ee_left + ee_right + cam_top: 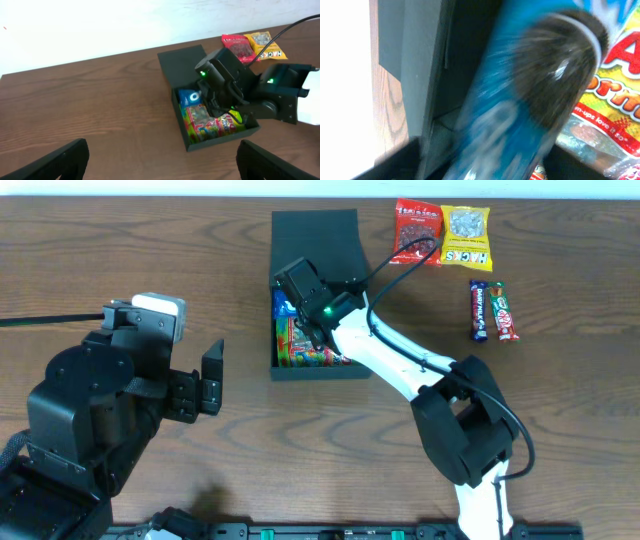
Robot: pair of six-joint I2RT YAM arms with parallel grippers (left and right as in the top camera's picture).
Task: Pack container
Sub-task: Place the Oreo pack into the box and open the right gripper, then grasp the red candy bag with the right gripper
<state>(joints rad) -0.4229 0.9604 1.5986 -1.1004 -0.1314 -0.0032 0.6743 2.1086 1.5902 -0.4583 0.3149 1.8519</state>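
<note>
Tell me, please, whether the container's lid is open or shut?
Open. The flap lid lies folded back behind the container, and snack packets show inside.

The container [315, 240] is set at upper centre of the desk [150, 260], sweets [300, 350] held inside; snack packets [465, 235] and bars [480, 310] are laid rightward.

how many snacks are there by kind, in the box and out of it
Packets on the table: 2 (red packet, yellow packet)
Chocolate bars on the table: 2 (purple bar, red bar)
Packets seen in the container: 2 (blue packet, multicoloured packet)
Total: 6
</note>
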